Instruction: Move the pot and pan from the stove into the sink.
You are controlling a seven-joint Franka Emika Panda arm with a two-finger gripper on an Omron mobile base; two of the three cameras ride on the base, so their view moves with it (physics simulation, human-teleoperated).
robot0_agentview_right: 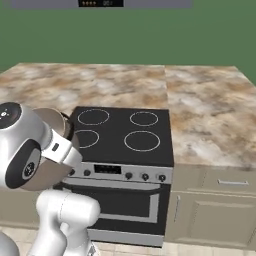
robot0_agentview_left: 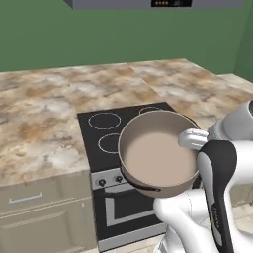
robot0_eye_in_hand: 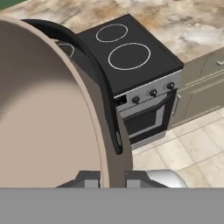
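Pot is up in the air, lifted clear of the stove and hanging out over its front edge, above the knob panel and oven door. Hand view puts the gripper right at the pot rim, jaws pinched together on the wall just beside the curved dark side handle, so it's clamped on the pot. Inside is plain beige with nothing in it. Stove top in the right base view is bare black glass with four white burner rings. Marbled brown counter runs on both sides. As for writing: the display on the stove's steel front panel and the lit strip on the hood overhead are both too small to read.
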